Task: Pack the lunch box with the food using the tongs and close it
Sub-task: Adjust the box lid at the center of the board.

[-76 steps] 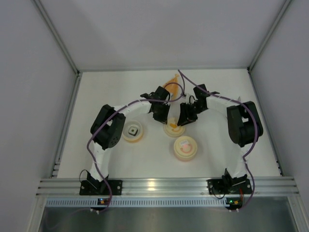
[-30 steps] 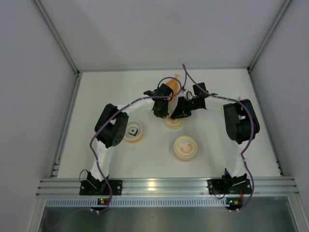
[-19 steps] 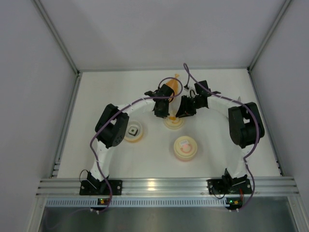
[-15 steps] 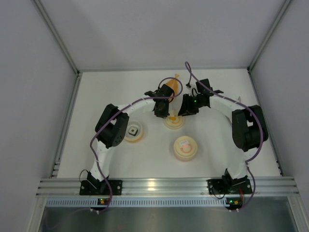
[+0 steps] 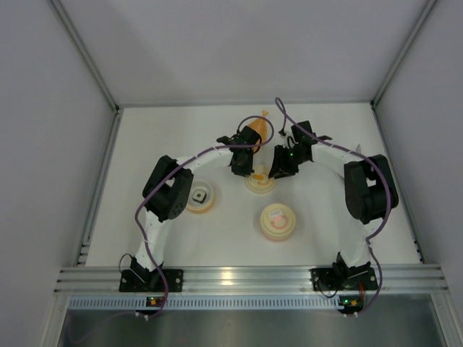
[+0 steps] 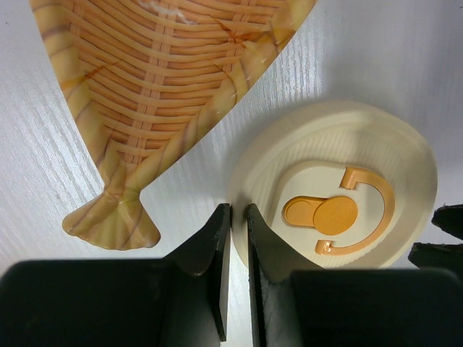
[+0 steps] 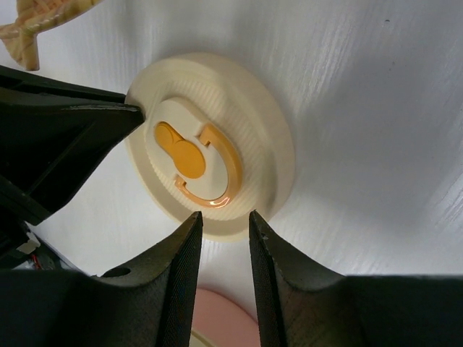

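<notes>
1. Small round cream container (image 5: 199,210): stands on the tabletop (image 5: 159,137), left of the other items. The food in view, a tiny black block with a white patch (image 5: 200,194), lies inside it.
2. Left tool (image 6: 237,210): closed to a thin slit, with the lid's rim between the fingers. The fingertips sit at the left rim of the round cream lid (image 6: 405,166). The right wrist view shows one tip touching that rim.
3. Leaf-shaped woven tray (image 6: 166,87): lies flat just beyond the lid, with its stem end near the left tool.
4. Lid: rests flat on the tabletop between the two tools. Its orange swing handle (image 6: 329,215) lies folded down on top.
5. Pink round container (image 5: 265,225): stands nearer the arm bases than the lid and apart from it. Its contents are too small to identify.
6. Right tool (image 7: 224,220): fingers parted, gripping nothing. It hangs over the lid's rim, which shows in the gap between the fingers.
</notes>
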